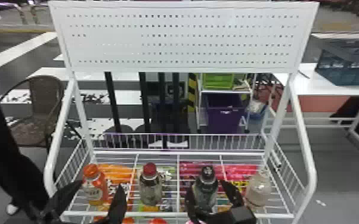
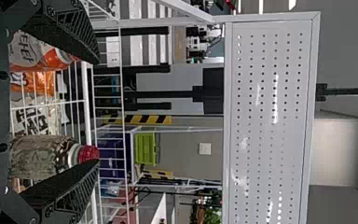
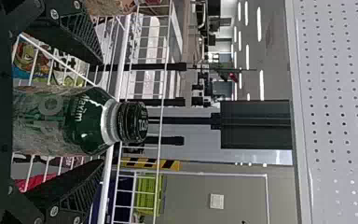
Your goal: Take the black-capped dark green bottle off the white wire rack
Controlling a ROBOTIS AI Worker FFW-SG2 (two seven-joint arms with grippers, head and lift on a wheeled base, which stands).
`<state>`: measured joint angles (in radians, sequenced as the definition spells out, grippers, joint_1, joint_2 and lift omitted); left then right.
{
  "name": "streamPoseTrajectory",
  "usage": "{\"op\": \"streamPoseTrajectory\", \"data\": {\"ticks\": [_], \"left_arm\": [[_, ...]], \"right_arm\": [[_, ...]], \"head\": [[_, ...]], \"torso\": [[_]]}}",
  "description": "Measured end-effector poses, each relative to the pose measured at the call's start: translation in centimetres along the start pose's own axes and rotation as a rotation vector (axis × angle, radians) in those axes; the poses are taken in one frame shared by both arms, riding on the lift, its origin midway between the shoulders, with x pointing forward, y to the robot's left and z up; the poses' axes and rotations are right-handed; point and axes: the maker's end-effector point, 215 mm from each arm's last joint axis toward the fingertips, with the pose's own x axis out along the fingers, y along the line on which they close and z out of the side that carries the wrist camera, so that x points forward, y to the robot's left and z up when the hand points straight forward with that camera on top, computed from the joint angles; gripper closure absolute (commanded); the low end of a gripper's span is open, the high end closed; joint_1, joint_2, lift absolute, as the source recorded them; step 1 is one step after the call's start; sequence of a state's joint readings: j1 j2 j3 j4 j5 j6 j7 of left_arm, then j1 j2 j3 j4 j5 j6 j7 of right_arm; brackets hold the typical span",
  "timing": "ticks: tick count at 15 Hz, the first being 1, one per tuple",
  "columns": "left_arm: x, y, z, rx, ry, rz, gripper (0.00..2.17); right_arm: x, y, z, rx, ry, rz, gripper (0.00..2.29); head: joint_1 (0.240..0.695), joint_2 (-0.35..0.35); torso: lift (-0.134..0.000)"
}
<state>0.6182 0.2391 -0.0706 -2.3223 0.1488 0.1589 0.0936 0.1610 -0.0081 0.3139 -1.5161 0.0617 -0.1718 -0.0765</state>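
In the head view my right gripper [image 1: 213, 202] stands open around the black-capped dark green bottle [image 1: 206, 188], which is upright on the white wire rack [image 1: 178, 184]. From the right wrist, the bottle [image 3: 81, 122] lies between the spread fingers of my right gripper [image 3: 103, 112], with a gap on either side. My left gripper [image 1: 98, 198] is open at the rack's front left, by the orange bottle [image 1: 94, 186]. The left wrist view has my left gripper [image 2: 98, 111] with its fingers wide apart and nothing held.
A red-capped bottle [image 1: 150, 186] stands left of the green one, and a clear bottle [image 1: 258, 189] to its right. Colourful packets [image 1: 117, 174] lie under the wires. Side rails and a perforated white panel [image 1: 185, 38] frame the rack.
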Motion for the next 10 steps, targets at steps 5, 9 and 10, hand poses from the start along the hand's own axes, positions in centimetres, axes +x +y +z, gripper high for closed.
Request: {"op": "streamPoseTrajectory", "data": {"ticks": [5,9,10], "left_arm": [[0.1,0.0,-0.5,-0.001,0.008,0.001,0.14],[0.2,0.0,-0.8,-0.001,0.012,0.000,0.14],[0.3,0.0,-0.7,-0.001,0.011,0.000,0.14]], "right_arm": [[1.9,-0.3,-1.6,-0.015,0.038,0.002,0.15],[2.7,-0.5,-3.0,-0.025,0.077,0.005,0.45],[2.8,-0.6,-3.3,-0.024,0.088,0.004,0.73]], "head": [[0.499,0.000],[0.499,0.000],[0.499,0.000]], "torso": [[0.000],[0.000],[0.000]]}}
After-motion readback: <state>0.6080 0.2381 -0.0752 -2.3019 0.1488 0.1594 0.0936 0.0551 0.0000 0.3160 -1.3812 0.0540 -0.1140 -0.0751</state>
